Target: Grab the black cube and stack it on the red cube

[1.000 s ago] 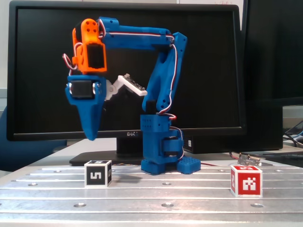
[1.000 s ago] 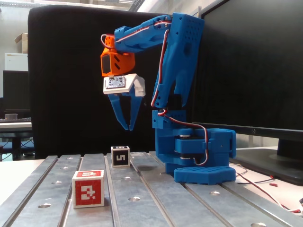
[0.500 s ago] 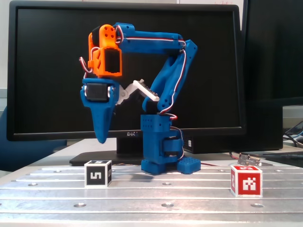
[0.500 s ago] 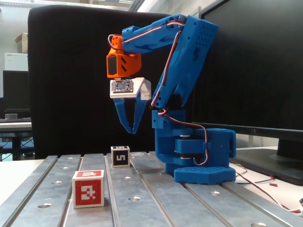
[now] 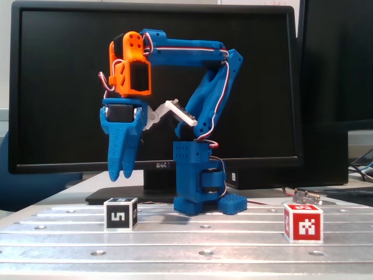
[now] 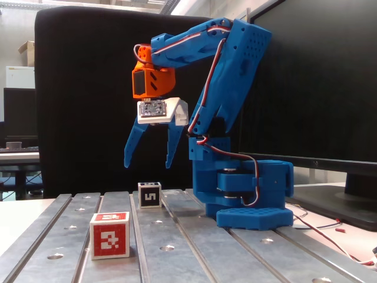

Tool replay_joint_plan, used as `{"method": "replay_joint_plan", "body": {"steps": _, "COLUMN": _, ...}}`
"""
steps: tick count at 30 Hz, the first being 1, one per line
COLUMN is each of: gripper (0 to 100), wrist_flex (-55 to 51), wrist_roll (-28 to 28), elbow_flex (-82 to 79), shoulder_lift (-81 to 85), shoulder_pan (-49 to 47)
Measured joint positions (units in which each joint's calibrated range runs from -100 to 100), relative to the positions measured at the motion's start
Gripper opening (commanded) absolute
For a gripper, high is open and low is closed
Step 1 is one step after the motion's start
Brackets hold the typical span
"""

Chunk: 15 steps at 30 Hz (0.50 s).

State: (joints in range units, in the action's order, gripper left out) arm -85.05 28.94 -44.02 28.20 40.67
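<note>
The black cube (image 5: 120, 214) sits on the grooved metal table at the left in one fixed view, and at mid-distance in the other (image 6: 149, 194). The red cube (image 5: 303, 222) sits at the right front in one fixed view and at the left front in the other (image 6: 110, 234). The two cubes are well apart. My blue gripper (image 5: 120, 175) hangs fingers-down above the black cube, not touching it. In the other fixed view my gripper (image 6: 148, 164) is open, with its two fingers spread wide and nothing between them.
The arm's blue base (image 5: 201, 195) is fixed on the table (image 5: 192, 245) behind the cubes. A black monitor (image 5: 58, 87) stands behind the arm. Cables (image 6: 330, 236) trail off the base. A small metal part (image 5: 307, 196) lies behind the red cube.
</note>
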Motion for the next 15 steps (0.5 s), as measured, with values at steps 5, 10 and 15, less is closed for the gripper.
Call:
{"method": "replay_joint_plan", "body": {"steps": 5, "gripper": 33, "wrist_flex": 0.1, "wrist_roll": 0.0, "elbow_flex": 0.0, "shoulder_lift": -3.3, "shoulder_pan": 0.0}}
{"method": "replay_joint_plan", "body": {"steps": 10, "gripper": 33, "wrist_flex": 2.3, "wrist_roll": 0.0, "elbow_flex": 0.0, "shoulder_lift": -6.8, "shoulder_pan": 0.1}}
{"method": "replay_joint_plan", "body": {"steps": 15, "gripper": 33, "wrist_flex": 5.0, "wrist_roll": 0.0, "elbow_flex": -0.5, "shoulder_lift": -7.4, "shoulder_pan": 0.0}}
